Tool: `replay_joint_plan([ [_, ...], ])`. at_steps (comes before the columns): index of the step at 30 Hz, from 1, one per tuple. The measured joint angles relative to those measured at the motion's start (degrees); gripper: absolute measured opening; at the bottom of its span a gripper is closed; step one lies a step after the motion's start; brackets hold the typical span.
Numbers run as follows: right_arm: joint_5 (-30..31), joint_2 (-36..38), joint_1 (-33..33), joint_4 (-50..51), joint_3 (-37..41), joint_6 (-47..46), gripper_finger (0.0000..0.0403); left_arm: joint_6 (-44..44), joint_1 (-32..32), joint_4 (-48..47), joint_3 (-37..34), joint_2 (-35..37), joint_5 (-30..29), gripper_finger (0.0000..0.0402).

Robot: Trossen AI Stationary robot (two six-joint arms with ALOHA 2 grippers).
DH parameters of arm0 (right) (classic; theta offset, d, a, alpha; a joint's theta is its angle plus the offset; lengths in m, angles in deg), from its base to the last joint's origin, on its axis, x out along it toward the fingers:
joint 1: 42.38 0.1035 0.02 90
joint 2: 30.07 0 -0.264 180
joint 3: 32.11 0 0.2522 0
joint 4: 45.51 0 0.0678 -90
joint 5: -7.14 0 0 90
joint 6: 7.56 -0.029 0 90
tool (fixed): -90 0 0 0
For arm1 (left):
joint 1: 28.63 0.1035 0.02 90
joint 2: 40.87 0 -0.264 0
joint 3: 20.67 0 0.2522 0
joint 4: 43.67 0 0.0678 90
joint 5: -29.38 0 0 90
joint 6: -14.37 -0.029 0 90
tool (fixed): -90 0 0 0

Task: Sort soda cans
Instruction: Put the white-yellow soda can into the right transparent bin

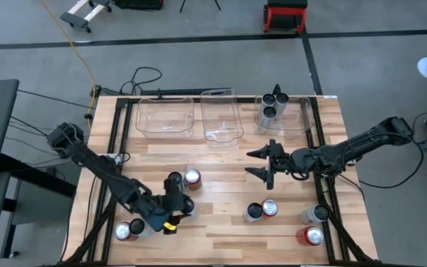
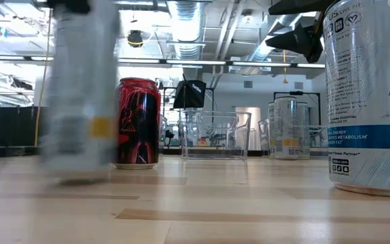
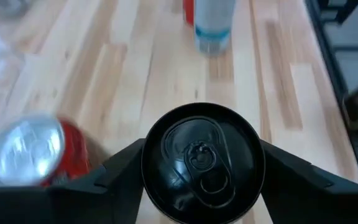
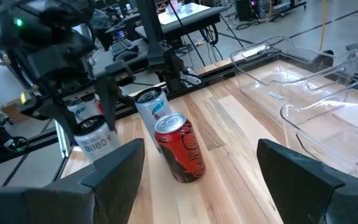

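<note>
A silver can with a black top (image 3: 201,155) stands upright between the fingers of my left gripper (image 1: 175,188), near the table's front left. In the low view it shows as a blurred can (image 2: 80,88). A red can (image 1: 192,178) stands just to its right. My right gripper (image 1: 260,164) hangs open above the table's middle right, with nothing between its fingers. It faces the red can (image 4: 180,148) and my left arm. Other cans stand on the table: two at the front left (image 1: 128,230), a pair at the front centre (image 1: 262,210) and two at the front right (image 1: 312,222). My left gripper has the black-topped can between its two fingers, which meet opposite sides of its wall (image 3: 144,168) just under the top rim. The fingers (image 3: 120,171) come slanting down from the table's near left. The can stays upright. I cannot tell whether its base is on the table.
Three clear plastic bins (image 1: 165,117) (image 1: 222,119) (image 1: 302,115) line the far edge. The right one holds three dark-topped cans (image 1: 273,104). A large silver can (image 2: 371,95) stands close to the low camera. Bare wood lies in the table's middle.
</note>
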Motion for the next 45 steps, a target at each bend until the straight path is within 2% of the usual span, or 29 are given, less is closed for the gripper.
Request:
replay_joint_plan([
  [3, 0.04, 0.25, 0.76, 1.41, -1.69, 0.29, 0.0330, -3.43, 2.85, 4.03, 0.00, 0.09, 1.29, 0.0252],
  [6, 0.33, 1.38, 1.59, 7.42, -4.74, 0.47, 0.0330, -7.09, 5.68, 6.41, 0.00, 0.06, 2.93, 0.0258],
  [10, 6.41, 3.36, 2.94, 18.88, -9.05, 0.40, 0.0330, -11.22, 10.08, 8.71, 0.00, 0.09, 3.58, 0.0268],
  [14, 11.38, 5.17, 3.90, 27.03, -12.03, -1.35, 0.0330, -14.45, 15.50, 12.04, 0.00, 0.09, 6.98, 0.0262],
  [20, 11.59, 6.52, 4.00, 33.28, -13.65, -2.68, 0.0330, -19.03, 23.15, 16.68, 0.02, -0.05, 13.41, 0.0262],
  [26, 11.65, 6.54, 3.37, 36.02, -13.67, -2.74, 0.0330, -21.75, 29.28, 26.45, 0.19, -5.86, 21.38, 0.0262],
  [31, 11.36, 6.41, 2.38, 39.42, -13.70, -3.47, 0.0330, -23.04, 32.28, 26.65, 3.43, -13.17, 23.51, 0.0262],
  [36, 8.38, 4.72, 2.62, 42.60, -13.70, -5.03, 0.0330, -25.97, 33.68, 27.44, 8.28, -18.33, 25.85, 0.0262],
  [45, 8.31, -2.31, 2.60, 42.25, -13.70, -5.62, 0.0330, -29.87, 33.74, 25.70, 13.44, -21.52, 27.37, 0.0277],
])
